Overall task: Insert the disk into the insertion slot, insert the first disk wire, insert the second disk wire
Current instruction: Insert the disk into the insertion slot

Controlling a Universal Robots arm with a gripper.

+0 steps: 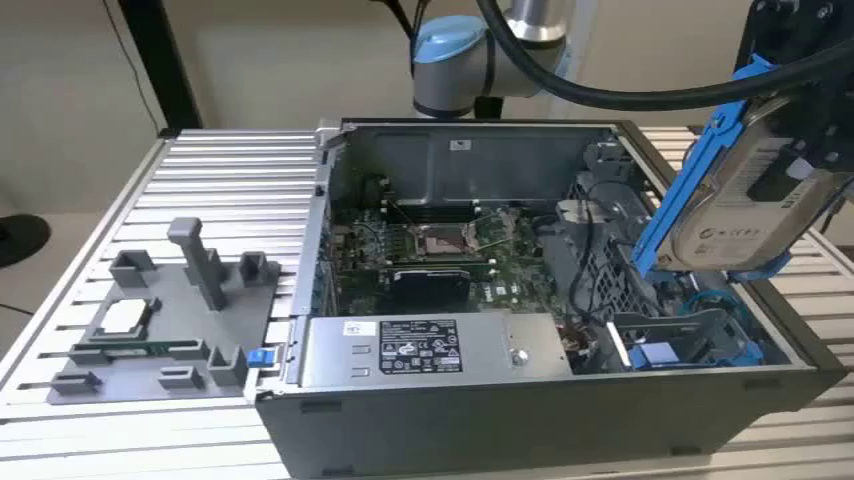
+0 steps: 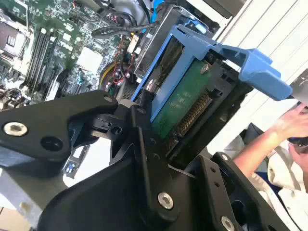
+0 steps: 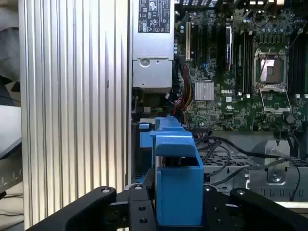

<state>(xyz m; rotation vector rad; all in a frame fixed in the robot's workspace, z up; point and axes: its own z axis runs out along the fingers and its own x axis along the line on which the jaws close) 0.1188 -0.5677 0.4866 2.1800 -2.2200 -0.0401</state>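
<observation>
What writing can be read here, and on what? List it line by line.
Green motherboard: "DELL".
White label on the disk: too small to read.
Label on the power-supply box: too small to read.
Small white sticker on the back wall of the case: blurred.

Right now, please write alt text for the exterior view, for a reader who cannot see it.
The gripper holds the disk tilted above the slot of the open case, at the exterior view's right. A grey tray lies on the table at that view's left.
</observation>
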